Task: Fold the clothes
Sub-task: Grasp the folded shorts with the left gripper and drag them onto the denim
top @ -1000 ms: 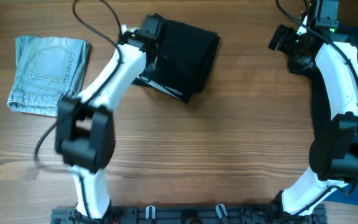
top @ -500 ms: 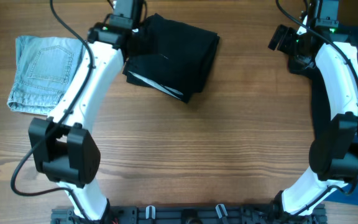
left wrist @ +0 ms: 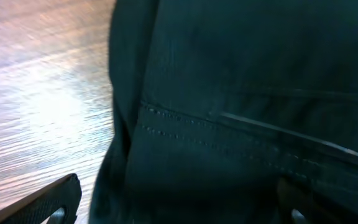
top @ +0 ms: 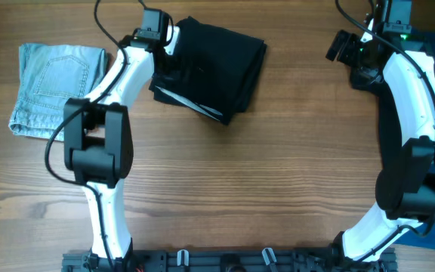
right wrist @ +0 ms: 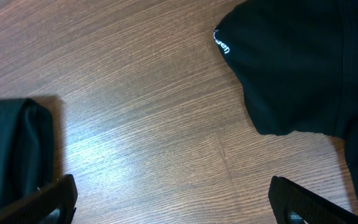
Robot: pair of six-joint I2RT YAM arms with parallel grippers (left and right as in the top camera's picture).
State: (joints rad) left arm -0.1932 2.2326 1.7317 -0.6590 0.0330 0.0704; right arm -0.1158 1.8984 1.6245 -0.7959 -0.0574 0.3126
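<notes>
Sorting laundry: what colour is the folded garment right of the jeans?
The garment is plain black; overhead shows it best.

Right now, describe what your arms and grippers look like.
The left arm and right arm have white links and bulky black joints. Thin black cables loop off each wrist. A green light glows near the right wrist. The left gripper and right gripper have black fingers.

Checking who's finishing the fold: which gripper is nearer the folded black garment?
Left. The left gripper is open over the black garment's left edge. The right gripper is open off to the garment's right, over the wooden table, clearly apart.
</notes>
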